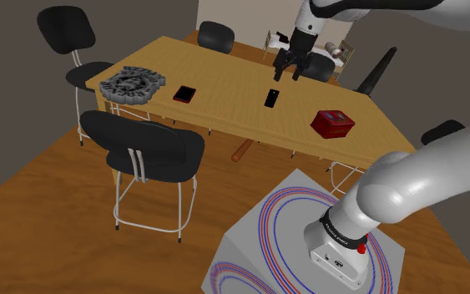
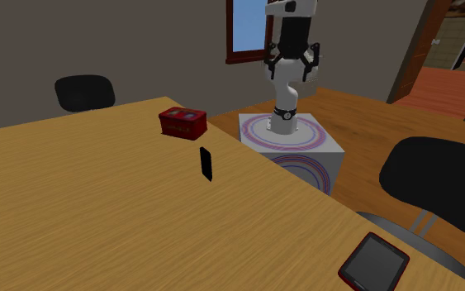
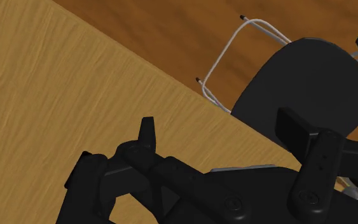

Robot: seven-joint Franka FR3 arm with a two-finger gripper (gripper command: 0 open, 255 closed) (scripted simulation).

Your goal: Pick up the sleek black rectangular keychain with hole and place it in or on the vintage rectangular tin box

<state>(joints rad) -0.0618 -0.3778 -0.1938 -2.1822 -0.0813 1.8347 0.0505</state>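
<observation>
The white arm (image 1: 416,179) rises from its base on the near side of the table (image 1: 224,92), arches high and runs along the shoulder view's top edge until it is over the table. From there the wrist (image 1: 310,21) turns steeply down toward the table's far half. The black gripper (image 1: 286,75) hangs well above the table top, touching nothing. Its two fingers (image 3: 147,137) stand apart, tips aimed at the table.
</observation>
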